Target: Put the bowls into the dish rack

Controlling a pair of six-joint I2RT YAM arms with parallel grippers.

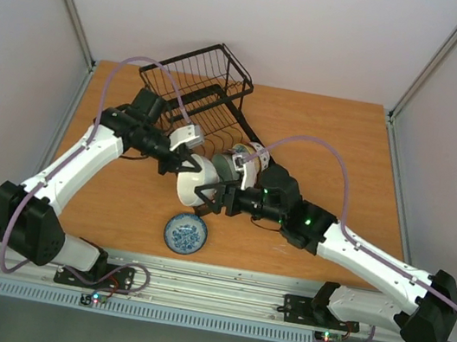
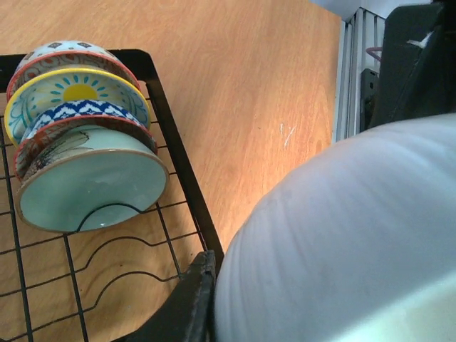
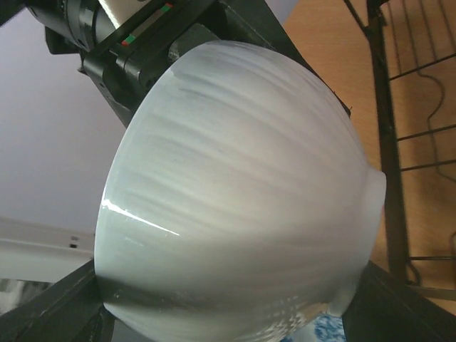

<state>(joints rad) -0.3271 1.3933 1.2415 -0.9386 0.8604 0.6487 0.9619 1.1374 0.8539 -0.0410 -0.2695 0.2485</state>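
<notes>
A pale whitish-green bowl (image 1: 192, 181) hangs on its side above the table between both grippers. My left gripper (image 1: 184, 165) is shut on its rim; one dark finger (image 2: 189, 306) lies flat against the bowl (image 2: 342, 242). My right gripper (image 1: 211, 194) straddles the same bowl (image 3: 242, 185), fingers (image 3: 57, 306) against rim and foot with no gap showing. The black wire dish rack (image 1: 208, 80) holds several bowls upright in its slots, a mint one (image 2: 89, 189) nearest and a yellow-centred one (image 2: 71, 92) behind. A blue-and-white bowl (image 1: 185, 234) sits on the table near the front edge.
The rack's raised basket stands at the table's back, its black frame (image 2: 178, 142) behind the held bowl. The left arm's wrist (image 3: 121, 43) fills the top of the right wrist view. Bare wooden table (image 1: 338, 145) lies right of the rack.
</notes>
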